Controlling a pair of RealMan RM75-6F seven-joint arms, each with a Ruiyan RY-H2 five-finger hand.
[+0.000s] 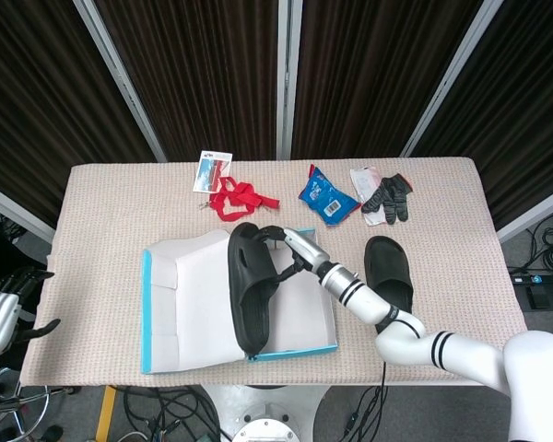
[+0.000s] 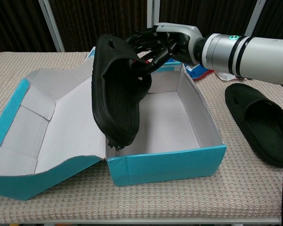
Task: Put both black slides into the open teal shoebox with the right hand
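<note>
Held slide (image 2: 117, 96): 1 black slide hangs footbed-out and tilted over the left side of the box, heel end low, near the hinge wall where base meets lid.
Right hand (image 2: 159, 43): its fingers are clamped around the slide's strap at the upper end; the arm reaches in from the right.
Handling: the slide looks like moulded foam, so probably light, a little flexible and not fragile; the ribbed footbed should resist slipping. The strap arch seems the natural hold, since fingers can hook through it.
Teal shoebox (image 2: 168, 162): open, white inside, the base with nothing in it yet; the lid (image 1: 189, 299) lies flat, folded out to the left.
Second slide (image 1: 387, 277): lies strap-up on the table just right of the box, untouched.
Left hand (image 1: 2, 313): off the table's left edge, fingers apart, holding nothing.
Surroundings: red strap (image 1: 235, 198), blue packet (image 1: 326, 196), dark gloves (image 1: 387, 196) and a card (image 1: 212, 170) at the far side of the table (image 1: 111, 212).
</note>
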